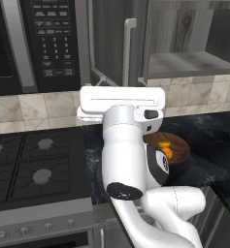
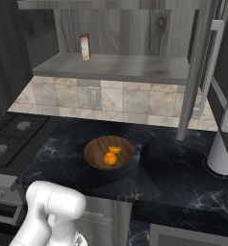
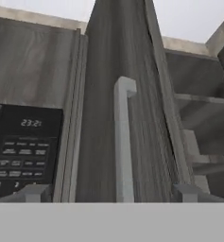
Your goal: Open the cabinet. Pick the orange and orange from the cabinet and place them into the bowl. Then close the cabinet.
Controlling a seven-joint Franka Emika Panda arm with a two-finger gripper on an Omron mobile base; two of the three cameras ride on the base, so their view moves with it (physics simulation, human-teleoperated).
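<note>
Both doors of the cabinet [image 2: 110, 65] stand open. In the hand view the left door [image 3: 101, 94] and its silver bar handle [image 3: 123, 142] fill the middle, close ahead of my gripper [image 3: 112, 194], which is open with nothing between its fingertips [image 3: 35, 193]. My white hand [image 1: 121, 101] hovers in front of that door's handle [image 1: 129, 48]. On the dark counter sits the wooden bowl [image 2: 94, 149] with two oranges [image 2: 114, 150] [image 2: 110, 158] inside. From the left the arm hides part of the bowl [image 1: 182, 145], and both oranges show.
The black microwave [image 1: 34, 43] hangs left of the open door. A stove [image 1: 29, 164] lies below it. A small box [image 2: 85, 47] stands on the cabinet shelf. The right door [image 2: 202, 72] juts out over the counter, with a white round object [image 2: 221, 158] beneath it.
</note>
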